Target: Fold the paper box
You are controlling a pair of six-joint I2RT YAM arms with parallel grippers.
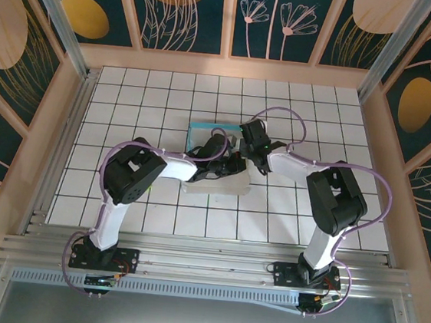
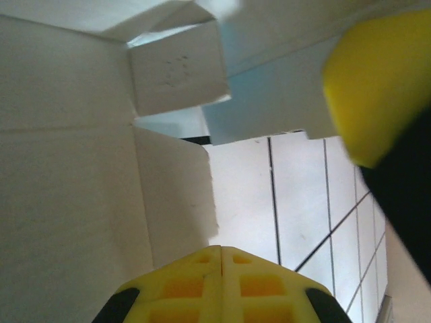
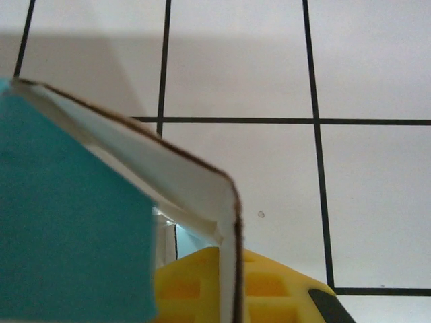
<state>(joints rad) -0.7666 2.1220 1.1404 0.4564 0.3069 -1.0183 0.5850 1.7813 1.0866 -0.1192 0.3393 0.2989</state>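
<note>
At the middle of the tiled surface [image 1: 129, 98], slightly toward the far side, the paper box [image 1: 203, 134] sits partly formed. From above I see a turquoise wall standing along its far edge and a white panel spread toward the arm bases. Both arms reach in from their own sides and meet right over it.

My left tool [image 2: 222, 252] is closed all the way. In its wrist view the two yellow fingers [image 2: 182, 289] lie flat against each other with only a thin seam between them, and nothing is caught in that seam. Its tip points into the open white inside of the box. A broad white panel runs along the left, a small folded white flap [image 2: 176, 75] stands at the top, and another short white panel rises just left of the tip. I cannot tell whether the tip touches the cardboard. Beyond the panels the tiles show through. A blurred yellow-and-black part [image 2: 377, 87] hangs at the right edge, close to the box's pale blue face.

My right tool [image 3: 232, 272] is also closed down, but on cardboard. In its wrist view a thin wall of the box, white with a brown cut edge, runs down between the yellow fingers [image 3: 192, 286] and is pinched there. The turquoise outer face fills the left side, and the corner held is lifted off the tiles.
</note>
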